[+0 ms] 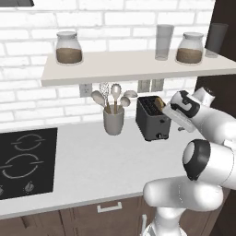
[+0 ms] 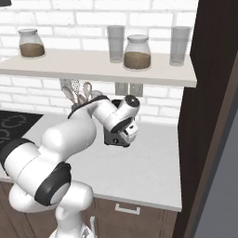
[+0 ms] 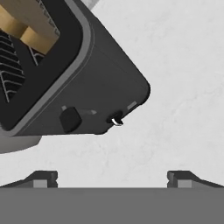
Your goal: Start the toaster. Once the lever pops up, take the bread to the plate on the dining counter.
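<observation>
The toaster (image 1: 153,119) is a small dark grey-black box with rounded corners, standing on the pale counter (image 1: 101,166) close to the white brick wall. In the left base view it sits just to the right of a grey cup (image 1: 113,120) holding spoons and a whisk, and under the right half of a long shelf (image 1: 133,67) that carries two jars and two glasses. Well to the left of the toaster lies a black cooktop (image 1: 25,161) set in the counter.

From the hand view the toaster (image 3: 87,83) shows a light grey band around its top edge, ribbed slots inside, and a dark knob (image 3: 70,119) low on its front beside a small lever tip (image 3: 116,120). The bread (image 3: 26,24), tan-brown, sits in the slots; in the left base view its edge (image 1: 159,103) pokes up from the toaster's top.

The gripper (image 3: 112,177) hovers just above and in front of the toaster, looking down at it. Its two fingertips (image 3: 43,178) stand wide apart with nothing between them, clear of the toaster.
</observation>
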Robot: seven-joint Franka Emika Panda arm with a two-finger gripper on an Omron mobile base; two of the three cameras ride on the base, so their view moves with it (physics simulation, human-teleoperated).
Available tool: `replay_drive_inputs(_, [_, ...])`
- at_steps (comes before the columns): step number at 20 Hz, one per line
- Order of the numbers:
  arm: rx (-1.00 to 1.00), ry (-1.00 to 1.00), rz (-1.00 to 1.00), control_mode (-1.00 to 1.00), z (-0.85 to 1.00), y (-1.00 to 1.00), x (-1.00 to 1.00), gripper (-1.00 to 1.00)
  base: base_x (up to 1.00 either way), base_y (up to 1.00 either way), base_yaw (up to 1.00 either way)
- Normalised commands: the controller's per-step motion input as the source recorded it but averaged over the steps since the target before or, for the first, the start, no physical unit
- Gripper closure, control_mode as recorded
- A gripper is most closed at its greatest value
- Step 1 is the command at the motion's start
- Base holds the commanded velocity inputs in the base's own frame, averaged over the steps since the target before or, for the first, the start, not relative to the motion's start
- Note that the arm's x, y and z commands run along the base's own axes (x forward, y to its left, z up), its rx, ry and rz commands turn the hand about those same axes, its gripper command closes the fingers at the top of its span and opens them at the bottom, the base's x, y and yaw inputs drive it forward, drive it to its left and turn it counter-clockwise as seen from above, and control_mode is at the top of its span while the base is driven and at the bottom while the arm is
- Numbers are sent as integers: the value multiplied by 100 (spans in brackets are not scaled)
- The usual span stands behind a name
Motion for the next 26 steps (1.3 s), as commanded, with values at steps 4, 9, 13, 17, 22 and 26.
replay_drive_inputs(4, [-2,-7,-5,-100,-28,0,17,-100,0,0,0])
replay_drive_inputs(9, [0,-6,-5,-100,-6,0,14,-100,0,0,0])
replay_drive_inputs(13, [0,-1,-5,-100,0,0,24,-100,0,0,0])
replay_drive_inputs(17, [0,0,-4,-100,0,0,30,-100,0,0,0])
replay_drive_inputs(22, [-1,0,-3,-100,-13,0,24,-100,0,0,0])
replay_drive_inputs(26, [-1,0,-2,-100,-12,0,31,-100,0,0,0])
